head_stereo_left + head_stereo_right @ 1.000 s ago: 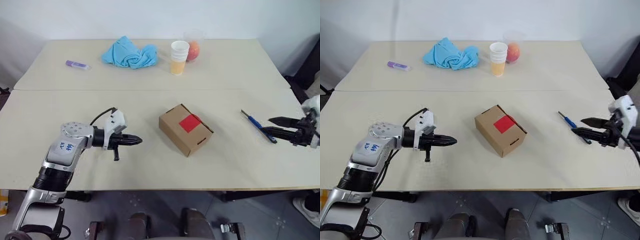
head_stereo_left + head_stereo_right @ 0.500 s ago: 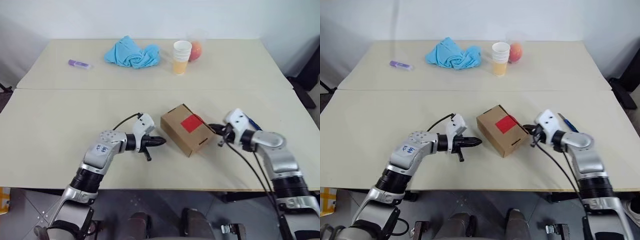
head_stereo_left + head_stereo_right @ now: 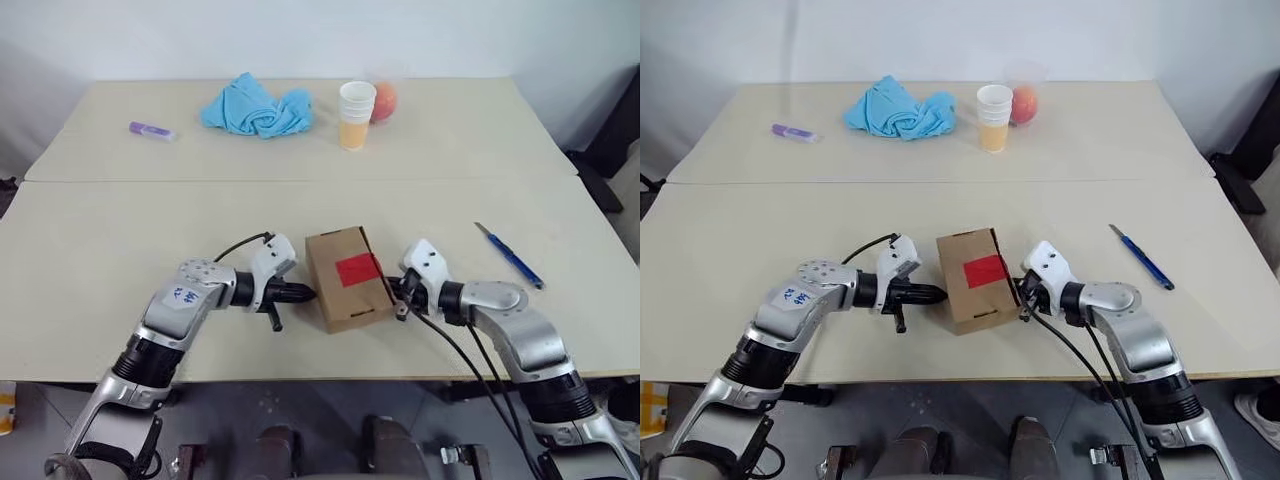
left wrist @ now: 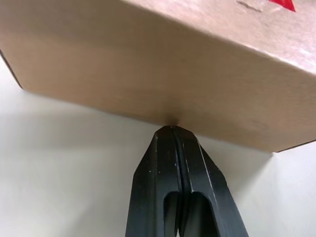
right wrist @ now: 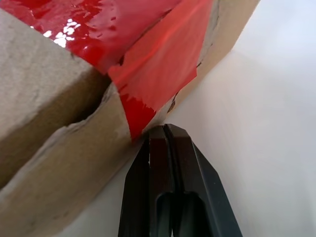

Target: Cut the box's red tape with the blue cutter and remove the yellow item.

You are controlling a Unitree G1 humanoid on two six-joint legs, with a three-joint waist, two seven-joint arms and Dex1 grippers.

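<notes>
Both end effectors closed (empty), left, right, now pressing box sides

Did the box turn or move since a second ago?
Yes. The box has turned: it sat cornerwise, and now its sides run nearly square with the table front edge. It also sits nearer that edge, with the left hand and right hand at its sides.

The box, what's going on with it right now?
Both pincers are shut and pressed against opposite sides of the box, the left pincer on one side and the right pincer on the other, as if squaring it up. The red tape looks uncut and the lid is closed. The blue cutter lies on the table, to the right of the box, untouched.
</notes>
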